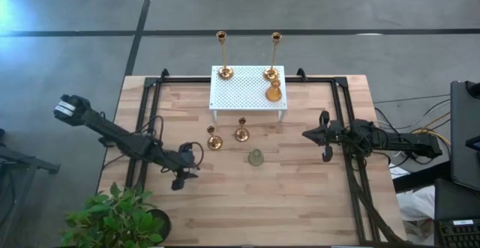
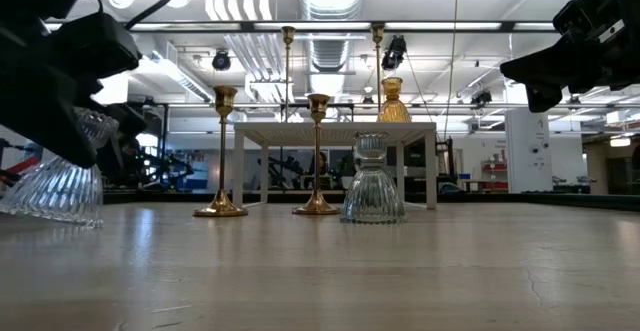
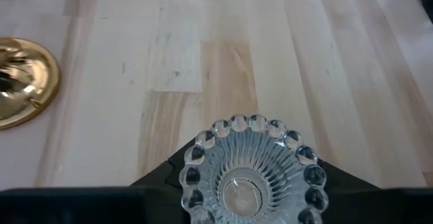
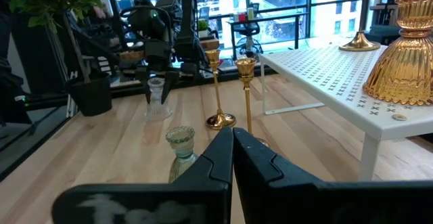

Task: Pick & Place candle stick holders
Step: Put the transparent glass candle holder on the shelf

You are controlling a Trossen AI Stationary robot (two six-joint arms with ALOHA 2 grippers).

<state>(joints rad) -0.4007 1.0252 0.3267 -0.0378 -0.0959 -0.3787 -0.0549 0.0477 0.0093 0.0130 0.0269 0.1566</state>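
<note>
My left gripper (image 1: 180,179) sits low over the near-left part of the wooden surface (image 1: 300,203), and its fingers (image 3: 152,183) flank the clear glass holder (image 3: 252,170) on both sides. They are gripping it now, not only standing around it. In the low view the holder looks tilted, its ribbed base off level, so I judge the hold uncertain: if the fingers bear only on the beaded rim, smooth glass could slip out or swing as I lift. A drop from here would land it on bare wood.

Close beside it are the two short brass holders (image 1: 214,139) and (image 1: 241,134), with the grey-green glass holder (image 1: 256,157) just beyond. A careless sweep toward the white perforated stand (image 1: 247,91) could knock any of them over. The stand already carries the amber glass holder (image 1: 274,93) and the two tall brass sticks (image 1: 223,53) and (image 1: 274,53), which look top-heavy; jolting the stand could topple them.

My right gripper (image 1: 324,137) waits at the right side, fingers together, empty.
</note>
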